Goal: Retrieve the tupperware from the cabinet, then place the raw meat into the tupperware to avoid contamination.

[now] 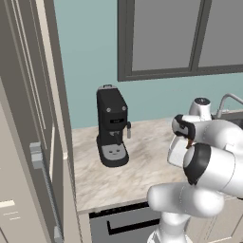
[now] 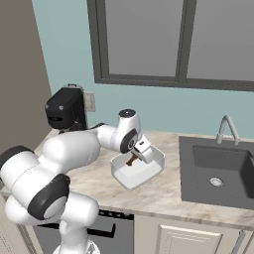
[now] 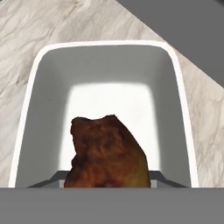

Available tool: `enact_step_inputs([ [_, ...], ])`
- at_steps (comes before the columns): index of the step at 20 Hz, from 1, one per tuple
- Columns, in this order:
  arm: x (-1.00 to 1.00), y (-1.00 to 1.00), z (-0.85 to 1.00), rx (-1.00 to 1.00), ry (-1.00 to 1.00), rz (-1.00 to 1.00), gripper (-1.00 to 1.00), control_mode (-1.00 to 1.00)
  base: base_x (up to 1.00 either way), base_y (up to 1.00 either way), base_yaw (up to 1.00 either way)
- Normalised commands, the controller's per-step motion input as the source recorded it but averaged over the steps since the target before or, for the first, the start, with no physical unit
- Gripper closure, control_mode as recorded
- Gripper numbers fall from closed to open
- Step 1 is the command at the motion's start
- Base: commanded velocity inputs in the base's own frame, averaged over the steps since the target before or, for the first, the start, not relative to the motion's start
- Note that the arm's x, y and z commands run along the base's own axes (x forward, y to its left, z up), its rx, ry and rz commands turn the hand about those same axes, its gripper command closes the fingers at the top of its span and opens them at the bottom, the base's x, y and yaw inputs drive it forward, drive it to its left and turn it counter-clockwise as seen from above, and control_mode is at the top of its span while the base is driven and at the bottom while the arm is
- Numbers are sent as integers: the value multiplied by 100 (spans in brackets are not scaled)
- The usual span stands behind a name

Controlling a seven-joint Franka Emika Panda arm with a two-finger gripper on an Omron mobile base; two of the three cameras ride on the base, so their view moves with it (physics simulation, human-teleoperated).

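The white-grey tupperware (image 2: 130, 179) stands on the marble counter beside the sink. My gripper (image 2: 134, 158) hangs over its middle, pointing down, shut on the raw meat (image 2: 132, 159), a small reddish-brown lump. In the hand view the raw meat (image 3: 107, 153) sits between my fingertips with the tupperware rim (image 3: 105, 46) all around it below. From the left base view the tupperware (image 1: 174, 154) is partly hidden behind my arm, and the gripper (image 1: 189, 142) is just above it. The beige cabinet (image 1: 28, 142) rises at the far left.
A black coffee machine (image 1: 112, 126) stands on the counter against the teal wall, left of the tub. The dark sink (image 2: 218, 171) with its faucet (image 2: 225, 129) lies to the right. A dishwasher front (image 1: 123, 223) sits under the counter edge.
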Motion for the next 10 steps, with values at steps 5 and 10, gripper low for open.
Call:
enact_step_inputs([
  [5, 1, -3, -8, 0, 0, -4, 100, -100, 0, 0, 0],
  [10, 1, -1, -6, 0, 0, -4, 100, -100, 0, 0, 0],
])
